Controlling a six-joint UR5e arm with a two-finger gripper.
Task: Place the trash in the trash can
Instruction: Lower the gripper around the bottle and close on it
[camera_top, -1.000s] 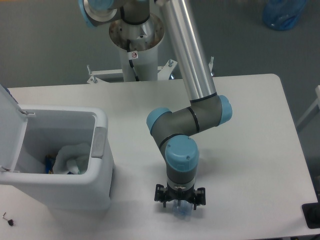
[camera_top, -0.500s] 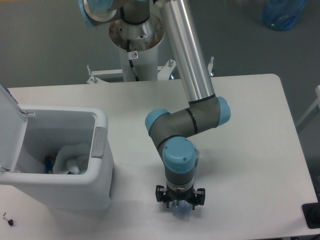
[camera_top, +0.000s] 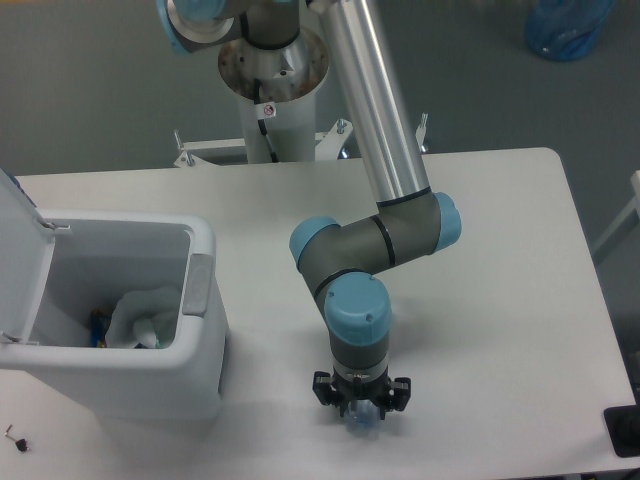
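Fingers (camera_top: 352, 409) grip unclear over bottle (camera_top: 362, 424); tissue (camera_top: 140, 317) inside open trash can (camera_top: 200, 300).

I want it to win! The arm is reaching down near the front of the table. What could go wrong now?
1. The hand hides almost all of the pale blue thing beneath it, so the grip could be off-centre and slip.
2. It sits close to the front edge of the table; a nudge might push it off.
3. The trash can stands off to the left with tall walls, so a low carry could bump its rim.
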